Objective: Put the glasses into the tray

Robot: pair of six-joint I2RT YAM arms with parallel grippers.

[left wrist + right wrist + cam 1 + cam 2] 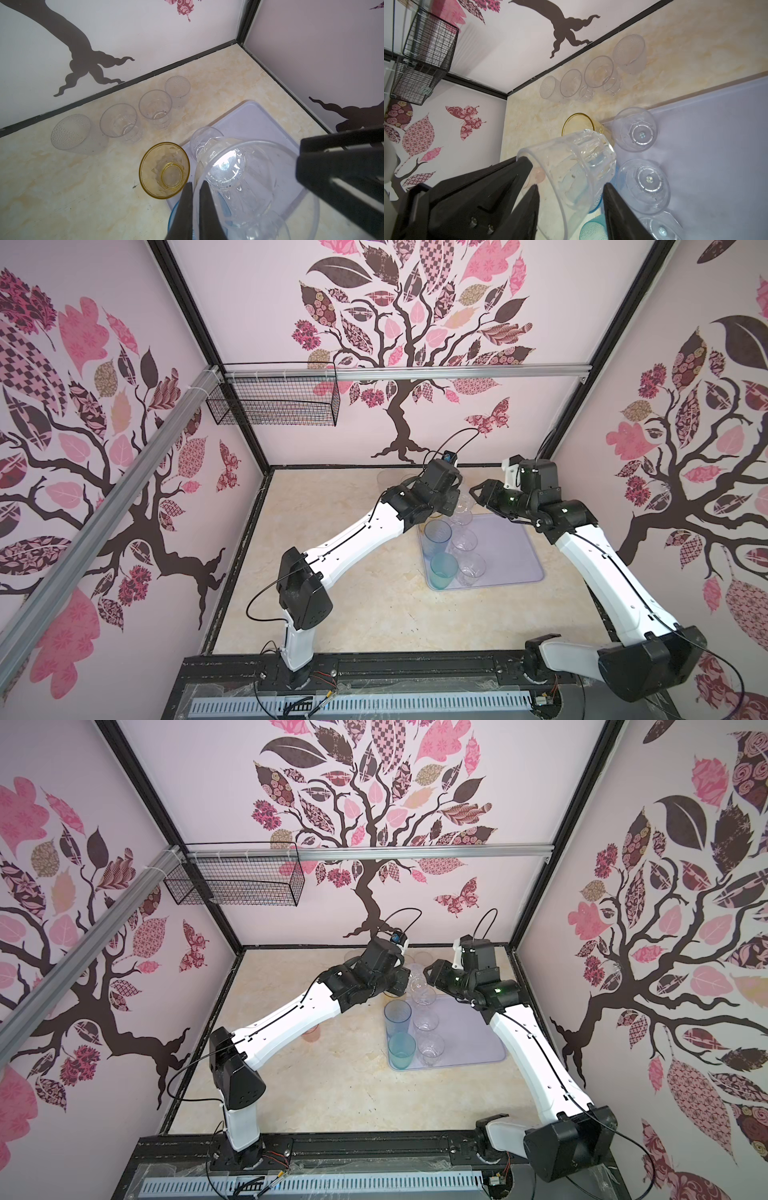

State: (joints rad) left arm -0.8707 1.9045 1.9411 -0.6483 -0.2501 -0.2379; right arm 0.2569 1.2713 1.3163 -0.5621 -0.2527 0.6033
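The left pincer is clenched on the rim of a clear glass, one finger inside the mouth and one outside; the glass hangs tilted above the corner of the tray, just beside the amber glass that stands on the tray. The right pincer has its jaws apart, just short of this same glass and not yet around it. The long axis of the glass runs slanted from the mouth, at the left pincer, to the base, which points down toward the tray; so it lies askew to the closing line of the right jaws. I judge that a hand-over or a lowering comes next; both pincers are equally near. Four clear glasses stand by the back wall.
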